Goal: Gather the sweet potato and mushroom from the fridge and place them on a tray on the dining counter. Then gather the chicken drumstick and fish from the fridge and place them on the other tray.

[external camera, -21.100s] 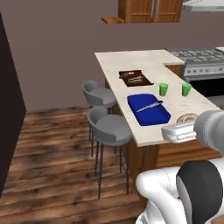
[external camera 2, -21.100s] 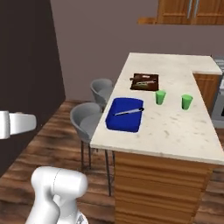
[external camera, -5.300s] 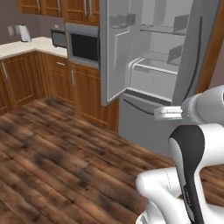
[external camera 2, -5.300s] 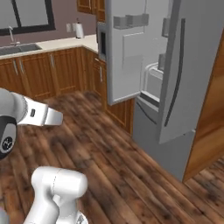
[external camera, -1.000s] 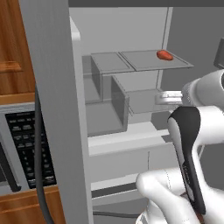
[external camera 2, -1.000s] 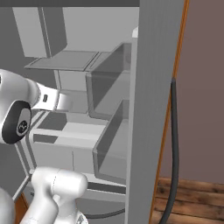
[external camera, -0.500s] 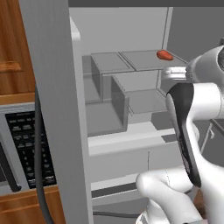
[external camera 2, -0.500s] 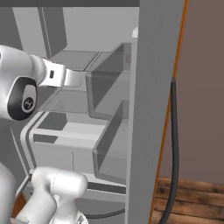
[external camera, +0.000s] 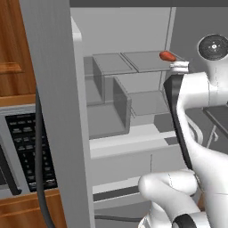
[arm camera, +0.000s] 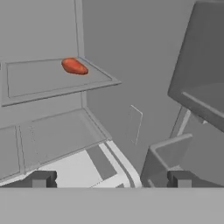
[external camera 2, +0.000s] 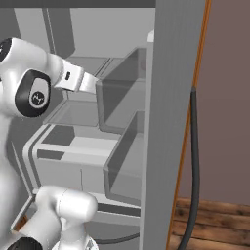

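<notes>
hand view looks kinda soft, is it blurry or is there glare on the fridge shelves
Hand view: slightly soft and low in detail, but no glare; the fridge interior is evenly lit flat grey, and the sweet potato reads clearly as an orange-red shape on its shelf. Left base view: sharper, with soft shading under the shelves and no bright highlights. Right base view: similarly flat, with the door edge darker.

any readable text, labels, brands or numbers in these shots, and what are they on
None can be read.
Microwave keypad: rows of pale marks, too small and blurred to read.
Robot arm joint caps: small emblem, no legible letters.
Fridge shelves and sweet potato: no labels.
</notes>
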### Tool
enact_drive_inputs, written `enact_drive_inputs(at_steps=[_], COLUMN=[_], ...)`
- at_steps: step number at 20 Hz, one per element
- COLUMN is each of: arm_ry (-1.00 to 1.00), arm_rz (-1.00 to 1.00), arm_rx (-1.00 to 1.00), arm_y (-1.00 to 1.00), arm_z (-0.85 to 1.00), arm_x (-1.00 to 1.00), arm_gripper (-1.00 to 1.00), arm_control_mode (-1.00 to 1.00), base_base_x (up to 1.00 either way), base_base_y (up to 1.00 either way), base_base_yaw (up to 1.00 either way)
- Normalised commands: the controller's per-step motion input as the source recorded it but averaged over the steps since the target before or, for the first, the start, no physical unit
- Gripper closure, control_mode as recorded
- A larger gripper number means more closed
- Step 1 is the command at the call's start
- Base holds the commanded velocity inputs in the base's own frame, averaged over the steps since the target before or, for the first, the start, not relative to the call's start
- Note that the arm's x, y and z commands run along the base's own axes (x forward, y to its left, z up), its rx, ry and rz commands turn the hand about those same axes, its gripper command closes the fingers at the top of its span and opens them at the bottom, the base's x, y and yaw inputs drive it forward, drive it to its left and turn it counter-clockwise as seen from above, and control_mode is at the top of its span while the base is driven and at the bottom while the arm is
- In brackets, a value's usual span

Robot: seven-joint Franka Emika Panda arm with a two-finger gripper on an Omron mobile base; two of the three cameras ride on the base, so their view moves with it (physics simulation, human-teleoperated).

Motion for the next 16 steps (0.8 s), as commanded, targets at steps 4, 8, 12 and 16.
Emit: enact_drive_inputs(at_steps=[4,8,12,16], arm_ry=[0.28,0.12,0.03,0.02], arm_rz=[-0.06,0.02,0.07,0.08], arm_rx=[0.00,0.00,0.00,0.00], arm_y=[-0.12,-0.23,-0.24,-0.21], arm_z=[0.01,0.08,0.00,-0.03], arm_x=[0.52,0.36,0.43,0.57], arm_gripper=[-1.00,-1.00,-1.00,-1.00], arm_control_mode=[-1.00,-1.00,-1.00,-1.00], base_base_x=[0.00,0.00,0.00,0.00], base_base_y=[0.00,0.00,0.00,0.00], base_base_yaw=[0.00,0.00,0.00,0.00])
